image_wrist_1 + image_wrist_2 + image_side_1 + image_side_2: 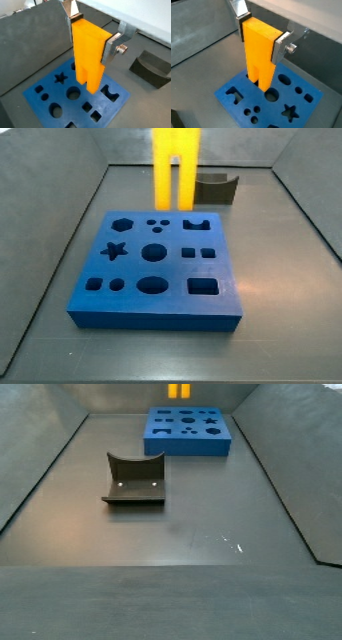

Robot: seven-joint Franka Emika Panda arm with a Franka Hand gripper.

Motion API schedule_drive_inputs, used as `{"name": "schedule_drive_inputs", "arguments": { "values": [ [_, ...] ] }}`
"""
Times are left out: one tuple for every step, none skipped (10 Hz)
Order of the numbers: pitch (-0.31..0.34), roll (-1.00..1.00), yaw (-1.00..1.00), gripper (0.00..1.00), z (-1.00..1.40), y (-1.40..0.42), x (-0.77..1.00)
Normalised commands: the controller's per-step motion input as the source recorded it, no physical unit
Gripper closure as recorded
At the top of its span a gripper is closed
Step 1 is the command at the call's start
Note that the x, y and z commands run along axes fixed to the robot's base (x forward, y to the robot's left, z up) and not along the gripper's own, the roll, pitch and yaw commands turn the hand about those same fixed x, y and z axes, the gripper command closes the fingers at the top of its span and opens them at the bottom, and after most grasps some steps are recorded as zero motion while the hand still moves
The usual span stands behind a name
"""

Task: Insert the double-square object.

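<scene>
My gripper [93,34] is shut on the upper block of the double-square object [89,55], a tall bright yellow piece with two prongs pointing down. It also shows in the second wrist view, gripper [261,36] and yellow piece [260,55]. The piece hangs upright above the blue block [47,97] with several shaped holes, its prong tips clear of the surface. In a side view the yellow piece [175,168] stands over the far part of the blue block [160,306]; the gripper is above that frame. The prongs [177,392] show at the far end.
A dark grey curved block [214,188] stands behind the blue block, and shows nearer the camera in a side view [135,479] and in a wrist view [152,67]. Grey sloping walls enclose the floor. The blue block [187,434] lies at the far end.
</scene>
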Motion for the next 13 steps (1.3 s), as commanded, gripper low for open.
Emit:
{"name": "schedule_drive_inputs", "arguments": {
  "values": [
    [0.079,0.24,0.0,1.0,-0.33,-0.23,1.0],
    [0.074,0.15,0.0,1.0,-0.24,-0.33,1.0],
    [0.054,0.11,0.0,1.0,-0.19,-0.37,1.0],
    [0.047,0.11,0.0,1.0,-0.21,-0.35,1.0],
    [0.04,0.09,0.0,1.0,-0.27,-0.18,0.86],
    [0.06,0.09,0.02,1.0,-0.29,-0.12,0.73],
    [0.059,0.12,0.0,1.0,-0.32,-0.07,0.69],
    [0.05,0.13,0.01,1.0,-0.29,-0.01,0.49],
    [0.0,0.02,0.0,1.0,-0.15,0.0,0.11],
    [0.0,0.0,0.0,1.0,-0.17,0.0,0.08],
    [0.0,0.01,0.0,1.0,-0.25,0.0,0.0],
    [-0.001,0.0,0.0,1.0,-0.28,0.0,-0.06],
    [-0.003,0.0,0.0,1.0,-0.24,0.0,-0.15]
  ]
}}
